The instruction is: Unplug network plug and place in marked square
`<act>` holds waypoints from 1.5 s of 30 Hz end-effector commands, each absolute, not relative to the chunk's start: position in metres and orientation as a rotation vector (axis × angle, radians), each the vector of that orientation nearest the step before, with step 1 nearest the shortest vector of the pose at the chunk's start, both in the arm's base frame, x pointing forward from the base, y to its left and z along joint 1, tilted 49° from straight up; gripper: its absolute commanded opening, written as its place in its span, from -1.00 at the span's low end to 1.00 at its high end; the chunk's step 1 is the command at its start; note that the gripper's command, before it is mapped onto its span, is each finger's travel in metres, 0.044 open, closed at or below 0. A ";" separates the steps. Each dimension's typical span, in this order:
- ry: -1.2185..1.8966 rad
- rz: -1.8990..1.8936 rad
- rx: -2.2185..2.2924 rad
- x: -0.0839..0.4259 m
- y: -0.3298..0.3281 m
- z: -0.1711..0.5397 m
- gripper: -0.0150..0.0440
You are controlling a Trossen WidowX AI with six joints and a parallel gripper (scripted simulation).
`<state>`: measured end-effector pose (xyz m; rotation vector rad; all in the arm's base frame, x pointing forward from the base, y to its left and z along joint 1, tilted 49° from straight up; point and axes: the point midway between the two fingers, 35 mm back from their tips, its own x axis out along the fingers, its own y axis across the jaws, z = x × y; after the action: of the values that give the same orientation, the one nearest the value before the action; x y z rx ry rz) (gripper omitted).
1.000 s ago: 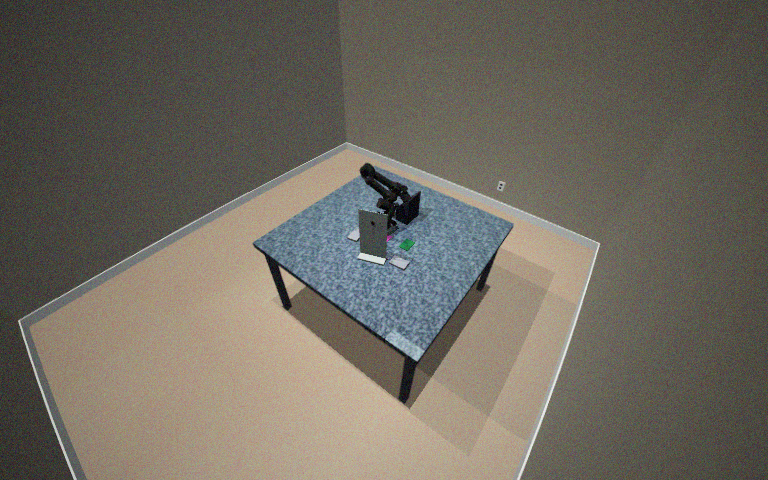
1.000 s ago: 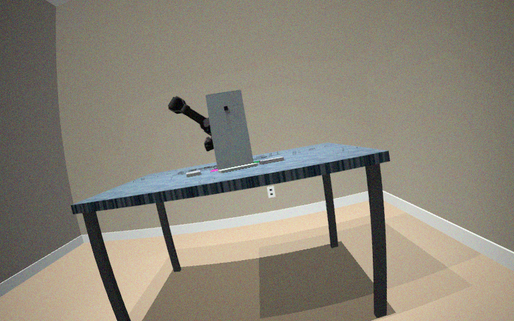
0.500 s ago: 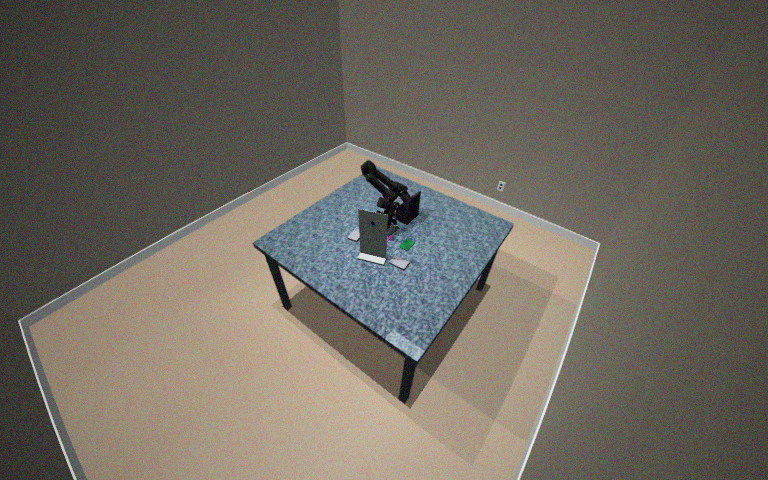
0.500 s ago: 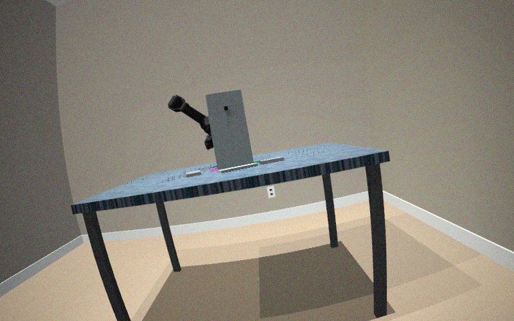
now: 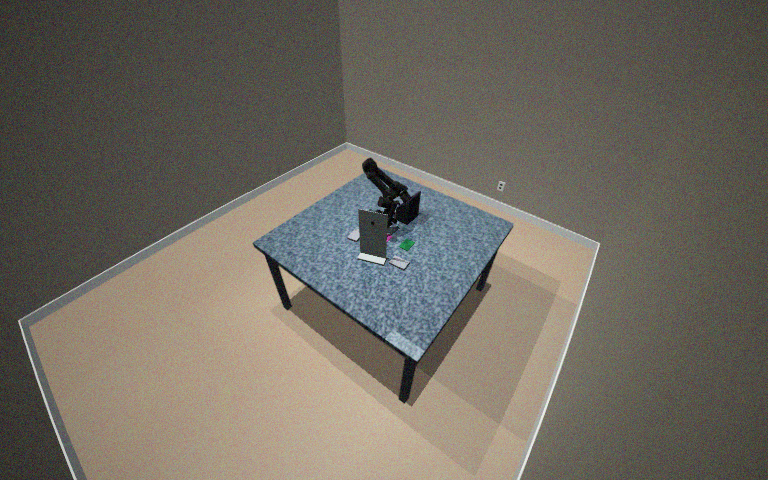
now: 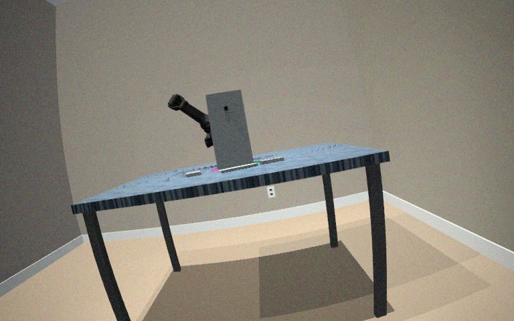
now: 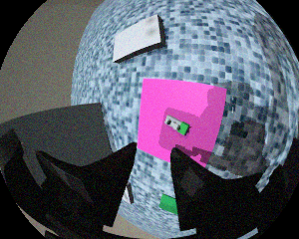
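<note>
The plug (image 7: 176,124), pale grey with a green end, lies inside the magenta marked square (image 7: 154,100) (image 5: 389,237) (image 6: 214,170) in the wrist view. My gripper (image 7: 153,149) is open, its two black fingertips apart with nothing between them. In the wrist view the plug shows beyond the fingertips, nearer the right one, with a visible gap. The grey upright panel (image 5: 372,237) (image 6: 229,135) (image 7: 55,129) stands beside the square, with a small dark hole near its top. It hides the gripper in the exterior view. The plug is too small to make out in the top and exterior views.
A pale block (image 7: 140,39) (image 5: 353,235) (image 6: 193,173) lies on one side of the square. Another pale block (image 5: 399,262) (image 6: 272,160) lies beside the panel's foot. A green patch (image 5: 407,244) (image 7: 168,204) lies near the square. A dark slab (image 5: 409,208) stands by the arm.
</note>
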<state>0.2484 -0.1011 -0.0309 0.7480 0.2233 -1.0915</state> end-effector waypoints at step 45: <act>0.214 -1.089 0.751 0.253 -0.070 -0.003 0.04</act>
<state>0.2509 -0.0723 -0.0063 0.7473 0.2231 -1.0930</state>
